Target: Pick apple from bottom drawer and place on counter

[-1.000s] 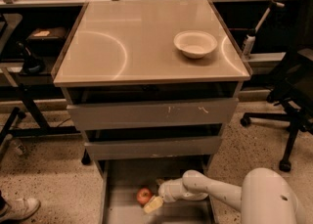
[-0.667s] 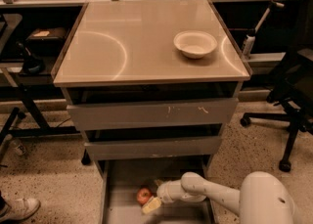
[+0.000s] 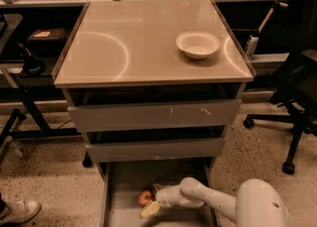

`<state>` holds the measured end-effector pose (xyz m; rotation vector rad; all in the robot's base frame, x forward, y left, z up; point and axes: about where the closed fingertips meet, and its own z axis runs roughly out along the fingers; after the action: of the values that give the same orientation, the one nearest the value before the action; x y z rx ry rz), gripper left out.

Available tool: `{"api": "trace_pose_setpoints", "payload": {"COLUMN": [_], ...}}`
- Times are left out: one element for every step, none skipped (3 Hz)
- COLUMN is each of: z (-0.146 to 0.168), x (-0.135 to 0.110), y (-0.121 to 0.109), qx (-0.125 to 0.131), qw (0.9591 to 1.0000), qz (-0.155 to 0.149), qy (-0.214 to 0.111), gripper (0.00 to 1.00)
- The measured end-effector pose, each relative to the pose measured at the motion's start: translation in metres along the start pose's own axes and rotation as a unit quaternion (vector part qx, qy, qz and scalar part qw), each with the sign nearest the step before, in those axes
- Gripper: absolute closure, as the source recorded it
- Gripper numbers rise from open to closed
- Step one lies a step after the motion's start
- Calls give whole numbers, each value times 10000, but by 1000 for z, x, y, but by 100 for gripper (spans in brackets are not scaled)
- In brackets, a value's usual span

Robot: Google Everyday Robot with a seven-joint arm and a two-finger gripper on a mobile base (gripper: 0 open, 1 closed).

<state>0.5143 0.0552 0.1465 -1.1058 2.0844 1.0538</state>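
The apple (image 3: 144,198), small and red, lies on the grey floor of the open bottom drawer (image 3: 124,181). My gripper (image 3: 153,199) reaches into the drawer from the right and sits right next to the apple. One pale finger (image 3: 150,210) is in front of the apple and the other is behind it. The jaws stand open with the apple at their mouth, not clamped. The counter (image 3: 129,47) is the glossy beige top of the cabinet above.
A white bowl (image 3: 197,44) stands on the counter's right side. Two grey drawers (image 3: 153,116) sit slightly pulled out above the bottom one. A black office chair (image 3: 297,102) stands to the right, dark desks and a shoe (image 3: 17,211) to the left.
My arm has edged slightly left, bringing the gripper closer around the apple. The apple has stayed in place.
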Motion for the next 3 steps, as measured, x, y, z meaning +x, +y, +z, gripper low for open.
{"api": "trace_pose_setpoints", "payload": {"z": [8, 9, 9], "x": [6, 6, 6], "y": [-3, -3, -3], "qx": [-43, -44, -44], "qw": [9999, 9999, 9999], "qz": [107, 107, 107], "qy": [13, 13, 13], "gripper": [8, 27, 50]}}
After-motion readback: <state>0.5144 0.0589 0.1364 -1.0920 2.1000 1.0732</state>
